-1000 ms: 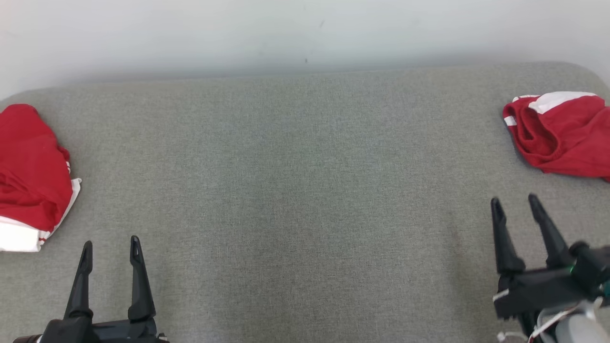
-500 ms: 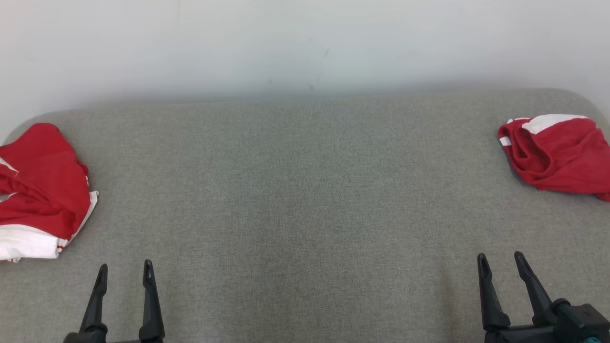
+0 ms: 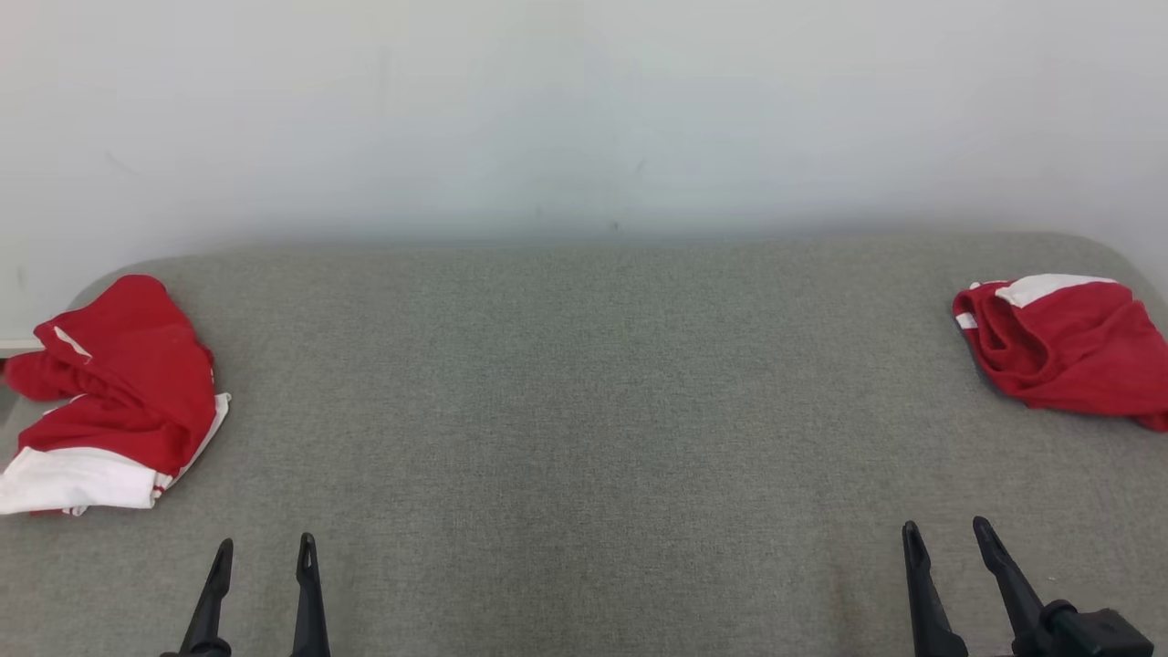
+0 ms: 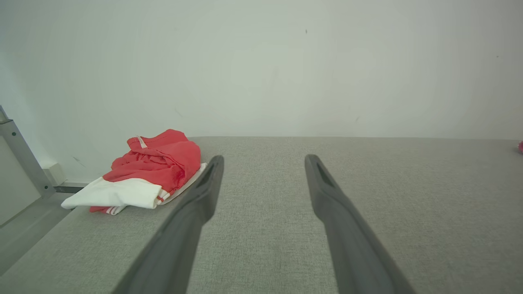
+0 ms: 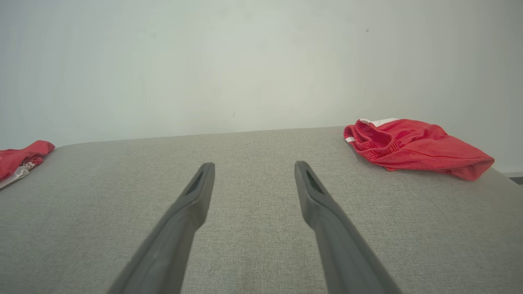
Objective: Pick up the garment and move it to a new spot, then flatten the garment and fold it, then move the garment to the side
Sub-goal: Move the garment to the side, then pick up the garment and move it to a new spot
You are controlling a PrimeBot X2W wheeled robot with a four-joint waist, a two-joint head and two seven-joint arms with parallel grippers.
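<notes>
Two crumpled garments lie on the grey fabric surface [image 3: 584, 411]. A red garment with a white band [image 3: 119, 392] rests at the far left edge, also seen in the left wrist view [image 4: 155, 167]. Near the far right edge lies a red garment with white trim [image 3: 1068, 351], its elastic waistband showing in the right wrist view [image 5: 412, 147]. My left gripper [image 3: 265, 546] stands open at the lower left, nothing between its fingers [image 4: 263, 157]. My right gripper [image 3: 944, 527] is open at the lower right, also holding nothing [image 5: 253, 164]. Both grippers are well short of the garments.
A pale wall [image 3: 584, 109] rises right behind the surface. A grey metal frame [image 4: 20, 151] stands beyond the surface's left edge. The surface's far corners are rounded. A wide bare stretch of grey fabric lies between the two garments.
The head camera has tilted up, so the whole scene sits lower and more wall shows. Both grippers show less of themselves at the bottom edge; the right one has drawn back. The garments have not moved.
</notes>
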